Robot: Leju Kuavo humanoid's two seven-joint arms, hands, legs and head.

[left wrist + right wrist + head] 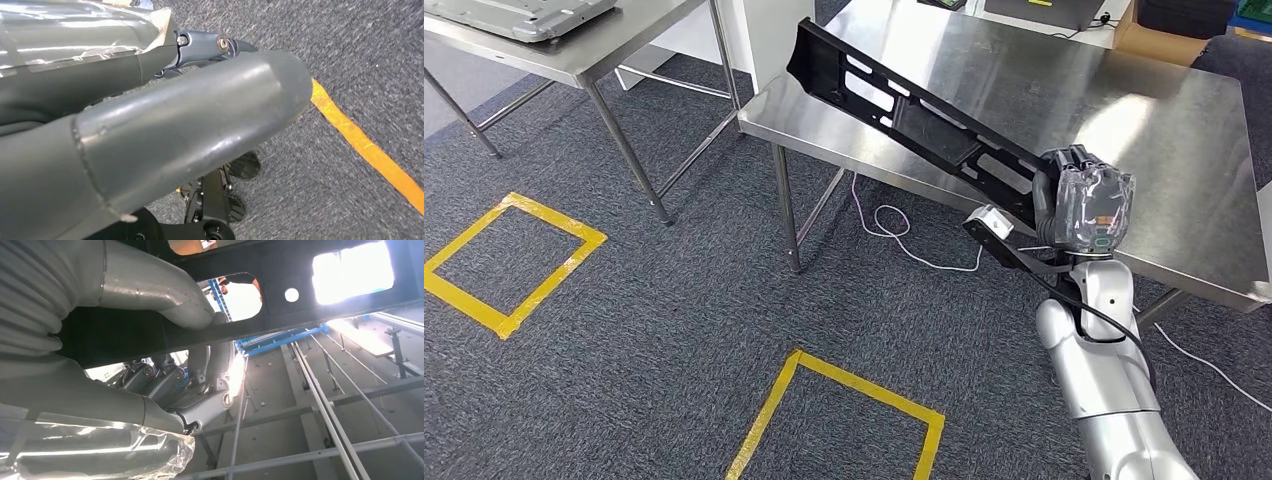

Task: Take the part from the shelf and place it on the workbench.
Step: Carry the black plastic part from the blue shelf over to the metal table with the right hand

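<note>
- Head view: long black part [904, 110] held by one end in the right hand [1084, 208], fingers wrapped around it, the rest angled out above the steel workbench [1184, 110].
- Gripped that far off-centre, it could tip or twist loose, I reckon.
- Left hand [150, 135] hangs over carpet; can't tell its state.

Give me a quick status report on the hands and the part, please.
Right hand grips long black slotted plastic part, raised tilted over steel workbench. Left hand holds nothing, hanging over carpet. Nothing blocking the bench.
</note>
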